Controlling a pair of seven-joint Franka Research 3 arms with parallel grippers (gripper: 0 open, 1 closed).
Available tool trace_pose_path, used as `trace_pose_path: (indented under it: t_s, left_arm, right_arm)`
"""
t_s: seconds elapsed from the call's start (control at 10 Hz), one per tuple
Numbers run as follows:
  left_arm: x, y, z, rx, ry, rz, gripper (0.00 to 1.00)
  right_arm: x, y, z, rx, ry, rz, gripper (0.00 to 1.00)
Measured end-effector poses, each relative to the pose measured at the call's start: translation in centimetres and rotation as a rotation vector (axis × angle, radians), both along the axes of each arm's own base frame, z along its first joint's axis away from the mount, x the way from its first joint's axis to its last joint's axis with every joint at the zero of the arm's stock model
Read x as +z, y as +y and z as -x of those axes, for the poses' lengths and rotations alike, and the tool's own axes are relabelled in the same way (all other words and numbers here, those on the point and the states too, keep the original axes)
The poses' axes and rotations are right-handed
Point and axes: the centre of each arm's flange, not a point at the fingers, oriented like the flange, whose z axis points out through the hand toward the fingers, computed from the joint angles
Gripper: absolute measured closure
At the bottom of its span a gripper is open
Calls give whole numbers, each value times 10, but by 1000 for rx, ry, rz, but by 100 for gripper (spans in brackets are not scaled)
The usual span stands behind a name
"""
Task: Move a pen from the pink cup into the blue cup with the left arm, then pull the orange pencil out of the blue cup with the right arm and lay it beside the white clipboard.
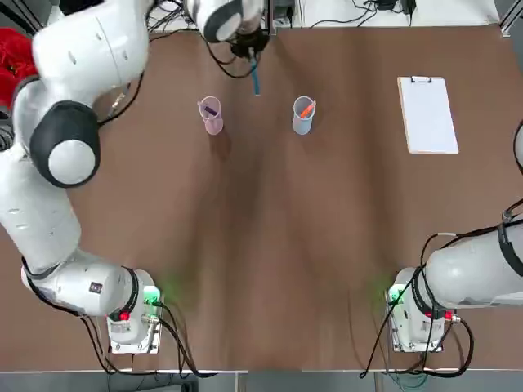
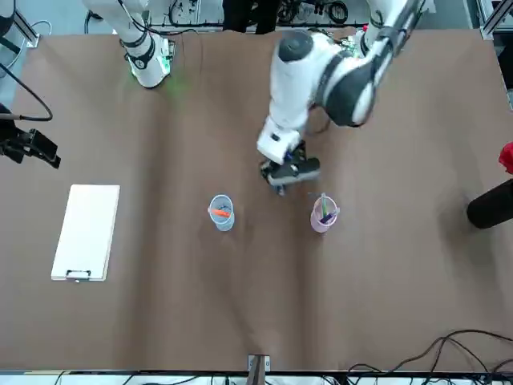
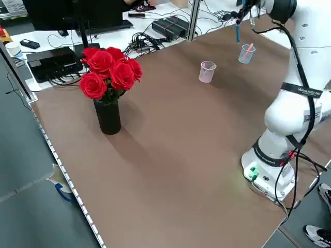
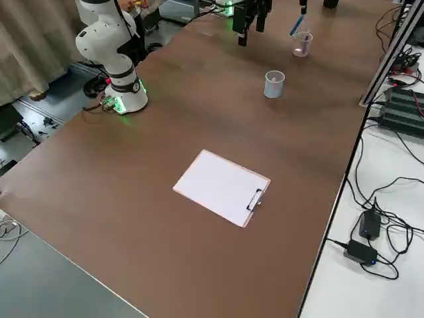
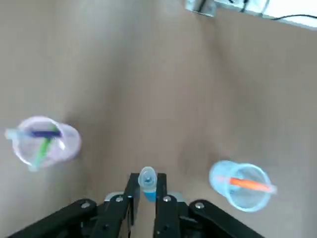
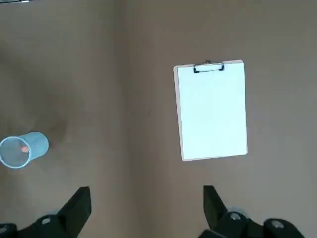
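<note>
So the pink cup (image 1: 212,121) is sitting upper left overhead, purple and green pens inside. Left tool (image 5: 147,177) is hanging upper centre, clenching a blue pen (image 1: 255,80). Then the blue cup (image 1: 302,120) is holding the orange pencil (image 1: 307,109), and the white clipboard (image 1: 429,115) is lying upper right on the worktop (image 1: 270,269). Right tool (image 6: 147,191) is hovering past the right edge, spread wide.

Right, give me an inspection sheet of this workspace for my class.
Surface: brown tabletop, nothing seen spilled
Job's things: pink cup with purple and green pens; blue cup with orange pencil; white clipboard
Clutter: vase of roses
Grippers: left above the table between the cups, shut on a blue pen; right open, near clipboard
Cables: around arm bases and on the white side table
Surroundings: person's hand by monitor
</note>
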Motion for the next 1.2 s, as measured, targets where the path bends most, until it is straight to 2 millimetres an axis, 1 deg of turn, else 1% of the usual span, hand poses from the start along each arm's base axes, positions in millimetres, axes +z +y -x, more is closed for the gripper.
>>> trace_pose_path:
  t_s: [0.1, 0.3, 0.4, 0.5, 0.6, 0.7, 0.9, 1.0, 1.2]
  left_arm:
    - [-6, -19, 3, 38, 5, 43, 83]
    - [-19, -47, -6, 110, -32, 156, 83]
    - [-35, -59, -10, 140, -59, 165, 83]
    - [-53, -75, -6, 161, -88, 154, 83]
    - [-68, -91, 3, 167, -118, 156, 83]
    - [-76, -103, 10, 166, -138, 172, 83]
    - [-82, -107, 9, 166, -144, 191, 83]
    - [-90, -110, 11, 161, -137, 185, 83]
    - [-115, -125, 28, 130, -114, 161, 83]
  right_arm:
    - [0, 0, 0, 0, 0, 0, 0]
    - [0, -1, 0, -1, 0, 0, 0]
    - [0, -1, 0, -1, 0, 0, 0]
    - [0, -1, 0, -1, 0, 0, 0]
    - [0, -1, 0, -1, -1, 0, 0]
    - [0, -1, 0, -1, -1, 0, 0]
    - [1, 1, 0, 1, -2, 0, 0]
    - [1, 1, 0, 2, -2, 0, 0]
    - [1, 0, 0, 0, -2, 0, 0]
